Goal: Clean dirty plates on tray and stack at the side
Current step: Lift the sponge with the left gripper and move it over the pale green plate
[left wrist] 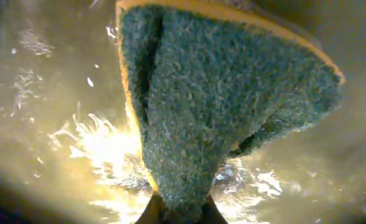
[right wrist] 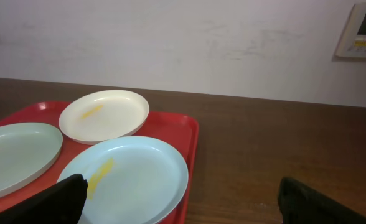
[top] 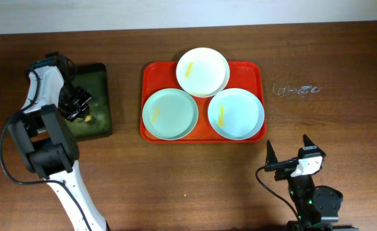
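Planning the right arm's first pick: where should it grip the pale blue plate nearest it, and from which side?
Probably the rim of that blue plate at its near-right edge, from the right gripper's side. It lies flat and shallow, so only the rim offers a hold; the cream plate crowds its far-left edge.

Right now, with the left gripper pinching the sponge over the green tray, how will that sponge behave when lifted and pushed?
Probably soft and floppy: the sponge creases and narrows where the left gripper pinches it. Likely light, perhaps damp, given wet-looking glints on the dark green tray. Its coarse green face should drag rather than slip.
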